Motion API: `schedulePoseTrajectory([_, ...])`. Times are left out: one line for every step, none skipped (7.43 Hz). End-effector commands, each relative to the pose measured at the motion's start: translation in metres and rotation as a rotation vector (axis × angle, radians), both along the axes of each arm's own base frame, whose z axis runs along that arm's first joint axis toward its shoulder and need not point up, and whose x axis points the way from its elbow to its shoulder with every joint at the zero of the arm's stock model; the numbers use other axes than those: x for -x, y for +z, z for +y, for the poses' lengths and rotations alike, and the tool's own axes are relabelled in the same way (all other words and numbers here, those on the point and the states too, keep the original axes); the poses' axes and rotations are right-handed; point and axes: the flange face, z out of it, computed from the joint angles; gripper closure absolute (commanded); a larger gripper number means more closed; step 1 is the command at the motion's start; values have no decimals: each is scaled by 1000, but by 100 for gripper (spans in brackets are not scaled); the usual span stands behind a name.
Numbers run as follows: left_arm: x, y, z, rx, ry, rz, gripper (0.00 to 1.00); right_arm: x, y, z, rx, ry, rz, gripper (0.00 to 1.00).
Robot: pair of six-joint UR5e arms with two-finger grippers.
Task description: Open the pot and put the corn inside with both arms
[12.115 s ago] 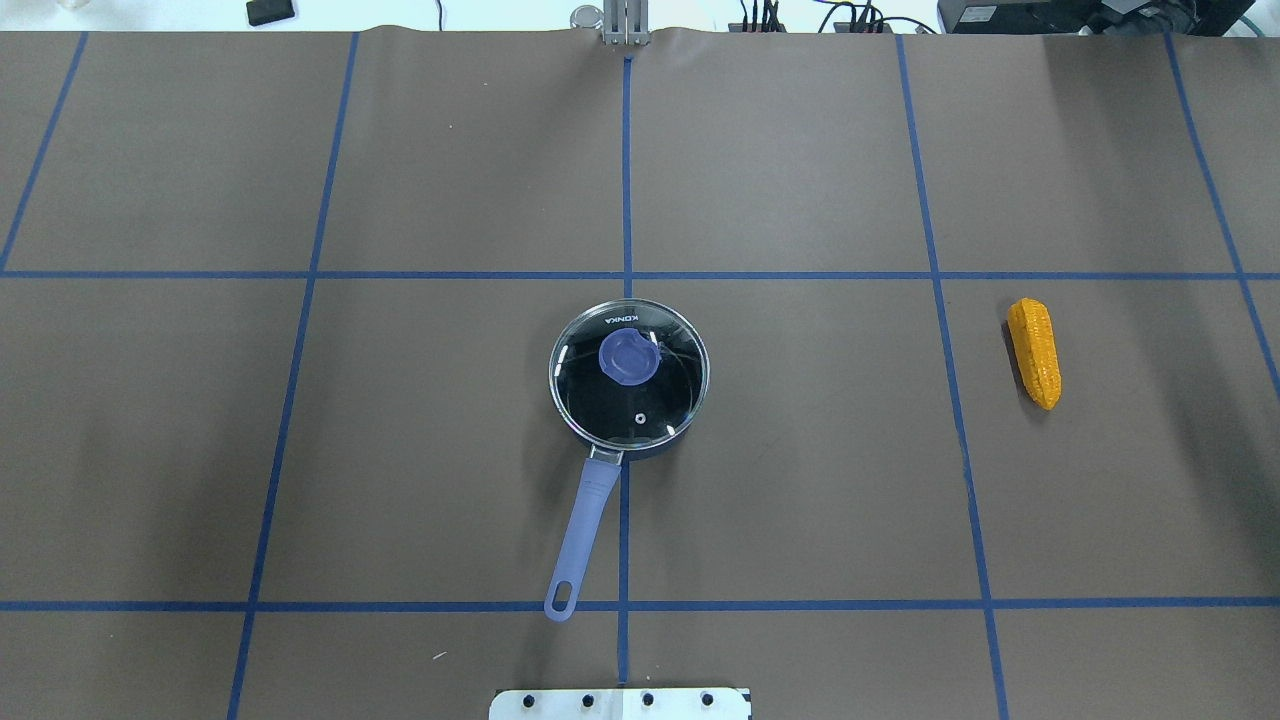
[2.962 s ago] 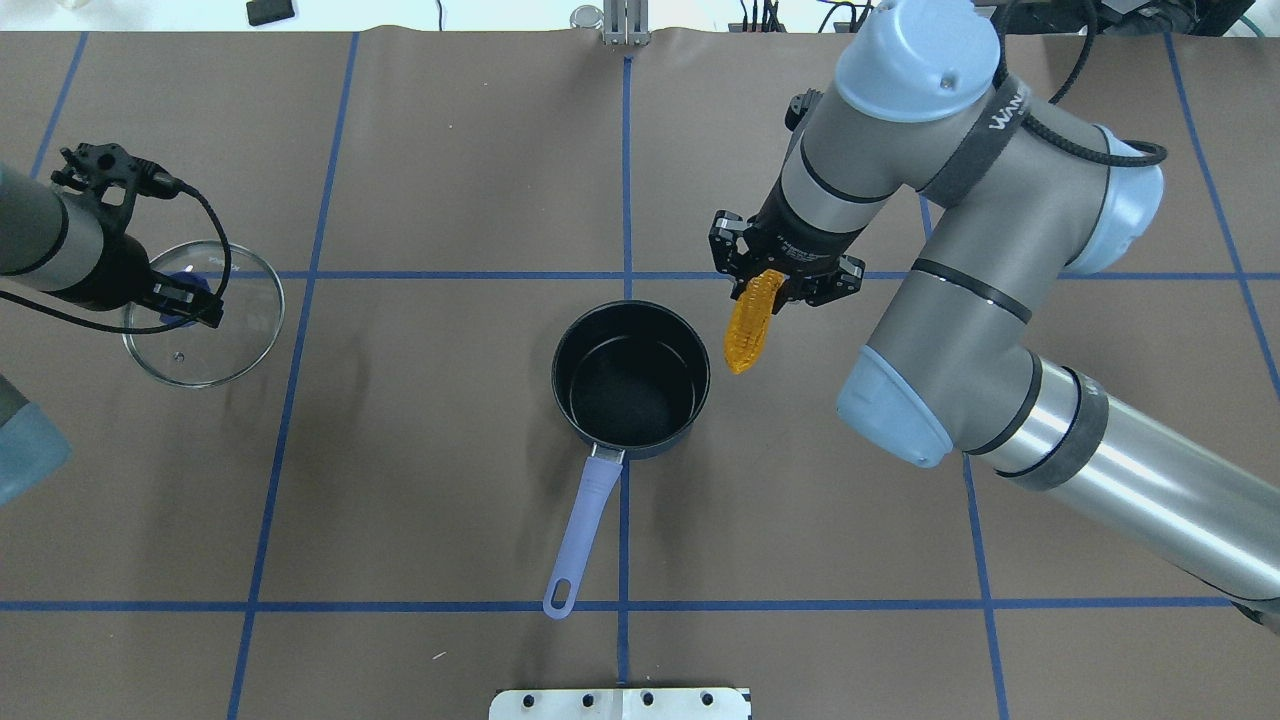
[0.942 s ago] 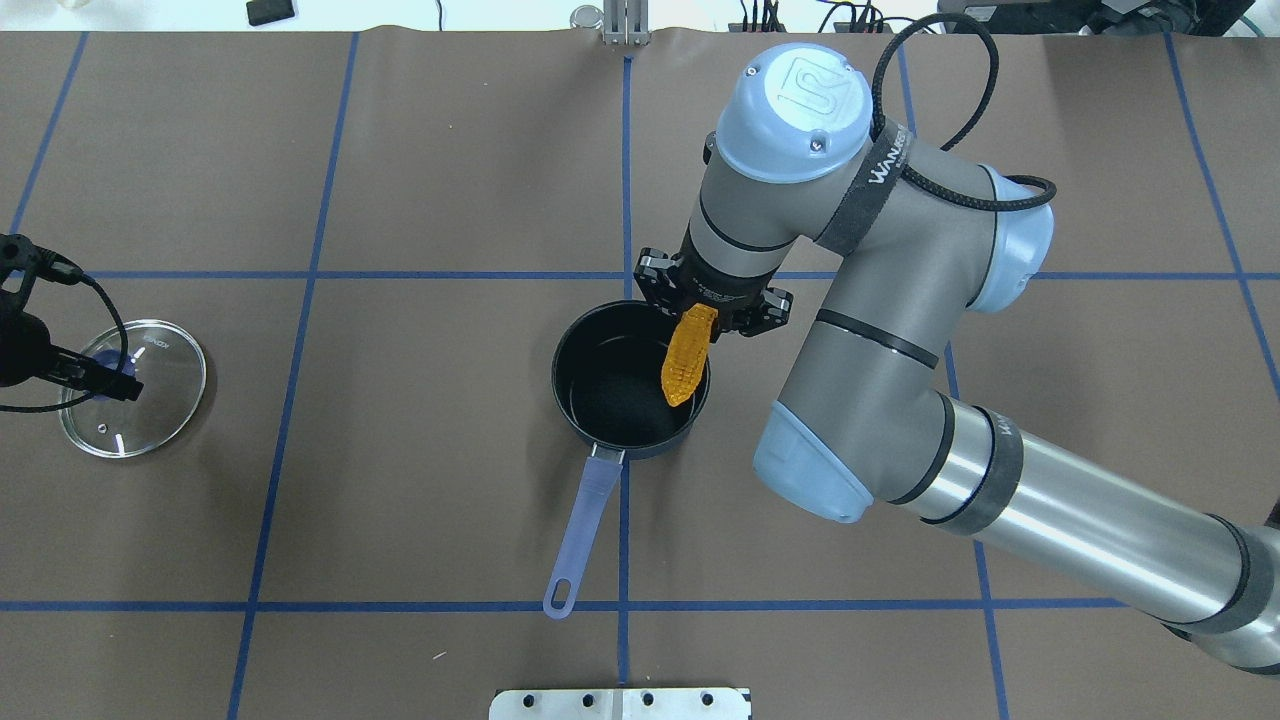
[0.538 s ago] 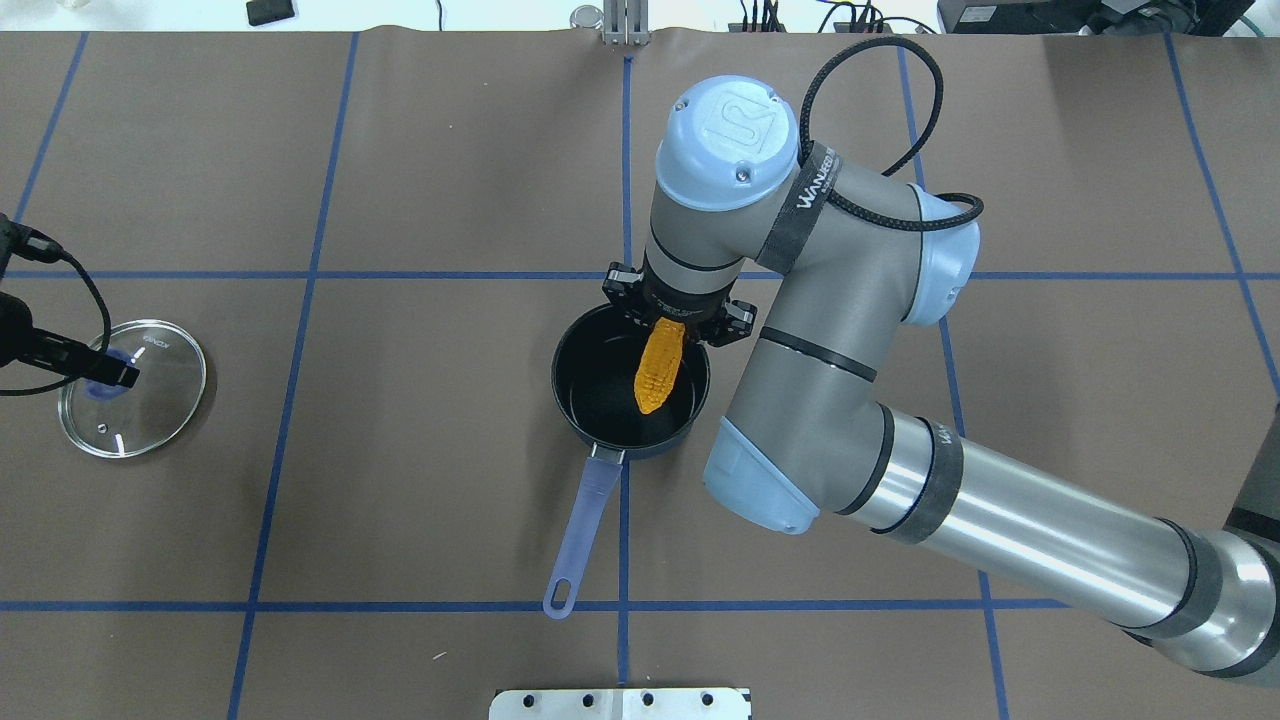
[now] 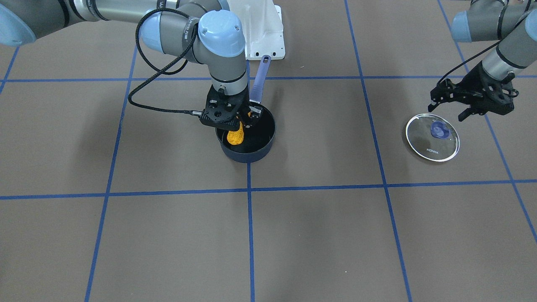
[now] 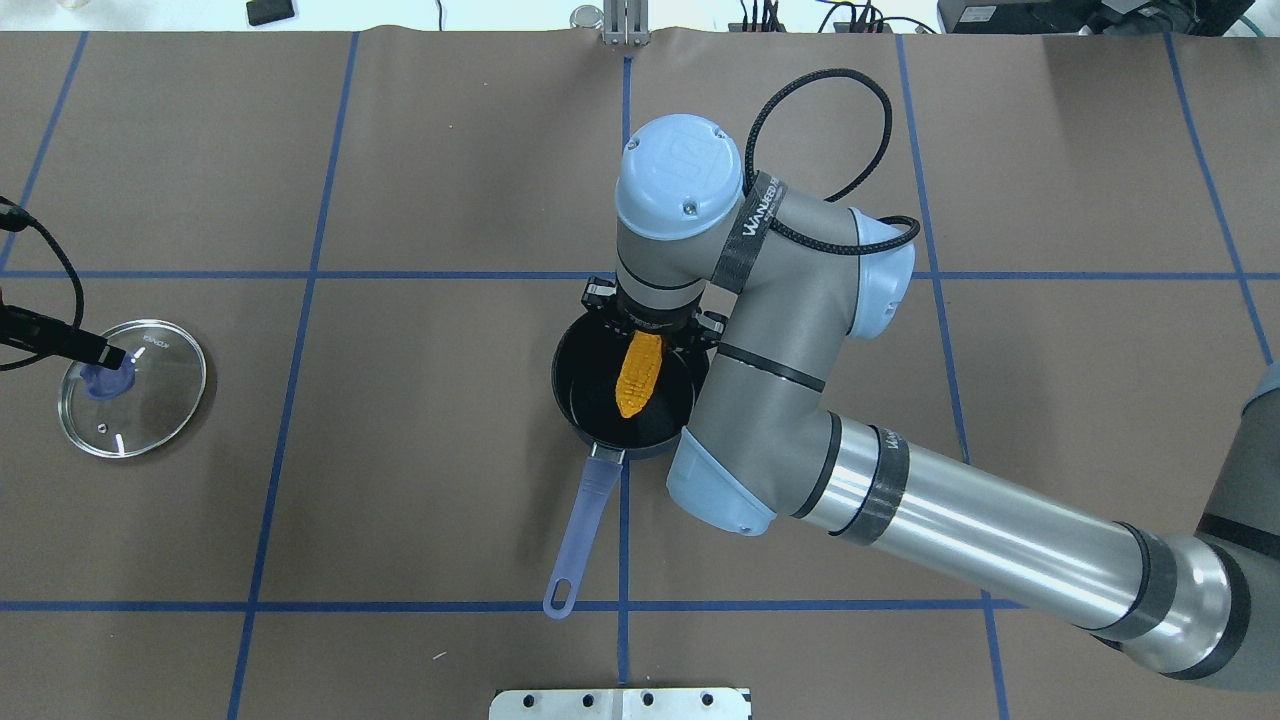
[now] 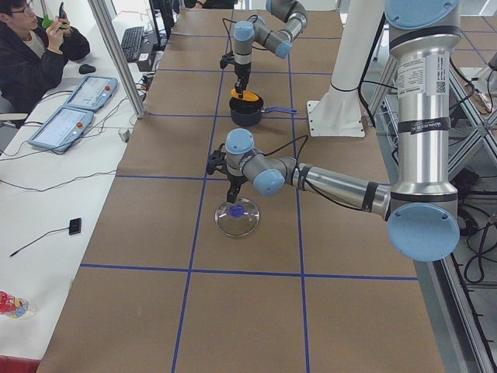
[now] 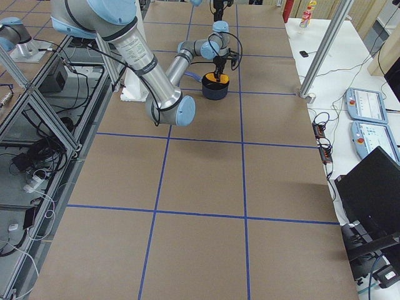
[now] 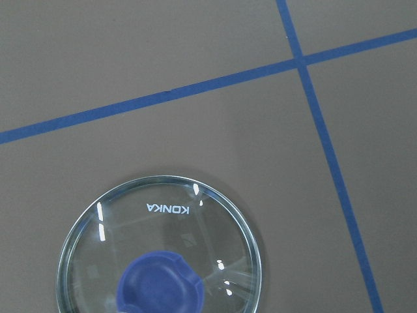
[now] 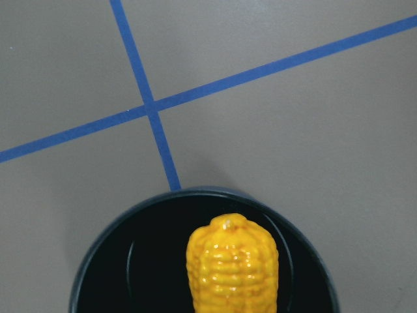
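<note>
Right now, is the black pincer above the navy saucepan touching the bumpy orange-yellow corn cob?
Touching. The overhead view shows the right pincer closed around the top of the corn cob.

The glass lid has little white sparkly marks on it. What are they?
Left wrist view: the white streaks on the glass lid are glare, which is room light bouncing off the glass. Overhead view: one small streak shows too. Front-facing view: only the rim glints.

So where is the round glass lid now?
The round glass lid lies flat at the overhead view's far left, close by the left gripper, well apart from the dark navy pot.
</note>
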Motion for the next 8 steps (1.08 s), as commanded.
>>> schedulePoseTrajectory([1,-4,1,6,0,-2,2,11,-1,-3,-7,8,-18,85])
schedulePoseTrajectory([1,-4,1,6,0,-2,2,11,-1,-3,-7,8,-18,64])
schedulePoseTrajectory([1,-5,1,5,0,-2,2,11,1,-3,-9,8,-14,1])
schedulePoseTrajectory([1,-6,1,4,0,-2,2,11,0,-4,-27,13,-10,0])
schedulePoseTrajectory([0,-6,0,5,1,-1,2,7,-2,-4,-46,2,-13,0])
schedulePoseTrajectory([0,-6,0,5,2,-2,2,-6,-7,-12,-68,6,-25,0])
schedulePoseTrajectory([5,-6,-2,4,-7,-3,2,-40,-11,-33,-100,17,-44,0])
schedulePoseTrajectory([13,-7,-9,16,-24,-13,2,-86,6,-61,-128,8,-42,0])
